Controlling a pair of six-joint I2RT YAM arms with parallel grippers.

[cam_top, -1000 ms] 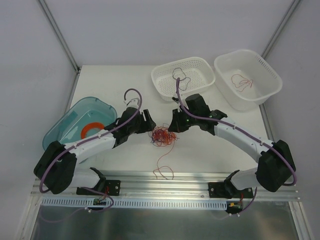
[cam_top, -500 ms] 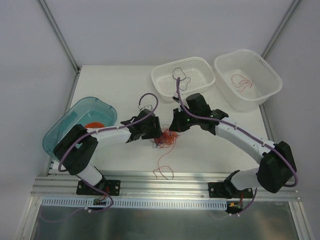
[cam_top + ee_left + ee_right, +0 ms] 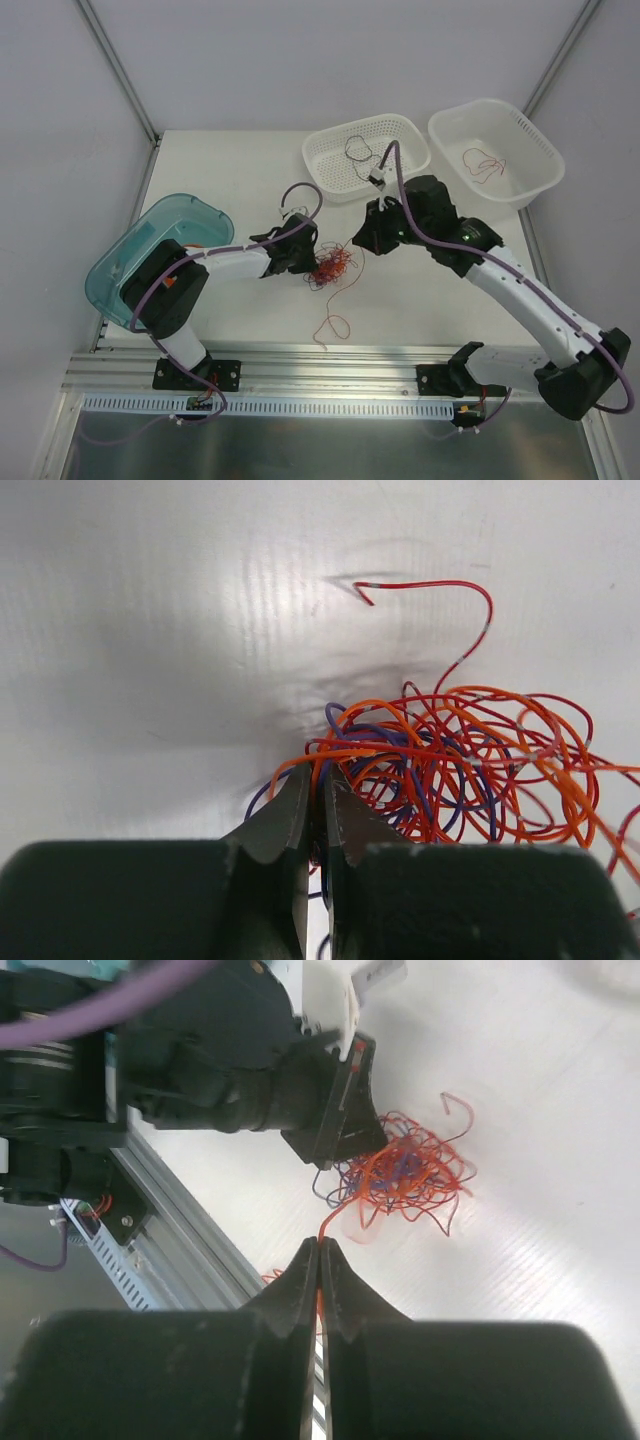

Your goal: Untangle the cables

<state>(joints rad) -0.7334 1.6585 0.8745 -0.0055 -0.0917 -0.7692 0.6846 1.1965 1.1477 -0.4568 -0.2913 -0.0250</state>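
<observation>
**Left gripper clamps the tangle; you now have an anchor**

Your left gripper (image 3: pixel 306 258) has just swung in from the left and snapped its wide jaws together on the near edge of the tangle (image 3: pixel 330 266), which lies mid-table (image 3: pixel 230 170) between the two arms. The left wrist view shows red and orange loops pinched at its tips. Your right gripper (image 3: pixel 320 1252), jaws pressed together on one orange-red strand (image 3: pixel 338 1216), has risen and drawn back to the right, so the strand stretches out of the tangle. The loose tail (image 3: pixel 335 325) has slid nearer the tangle. With one side held, I judge a steady pull can free that strand, unless the knot cinches.
</observation>
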